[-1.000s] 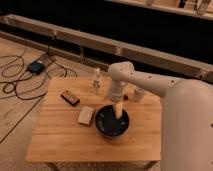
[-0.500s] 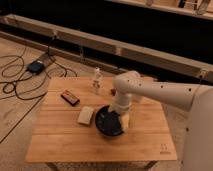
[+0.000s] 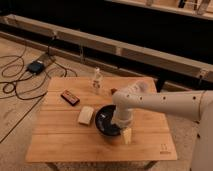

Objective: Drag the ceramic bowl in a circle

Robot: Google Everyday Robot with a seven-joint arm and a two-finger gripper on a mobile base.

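Observation:
The ceramic bowl (image 3: 106, 122), dark, glossy and round, sits on the wooden table (image 3: 65, 145) a little right of its middle. My gripper (image 3: 127, 135) hangs from the white arm (image 3: 165, 102), which reaches in from the right. The gripper is at the bowl's near right rim, and its wrist covers the right part of the bowl. A pale part of the gripper shows just outside the rim, above the tabletop.
A pale rectangular block (image 3: 86, 115) lies just left of the bowl. A flat dark red-brown item (image 3: 70, 97) lies at the left. A small clear bottle (image 3: 97, 80) stands at the back, with a small red thing (image 3: 114, 90) beside it. Cables and a power box (image 3: 36, 66) lie on the floor at left.
The gripper has swung from the bowl's far rim around its right side to the near right rim, and the arm has lowered. The bowl has not moved.

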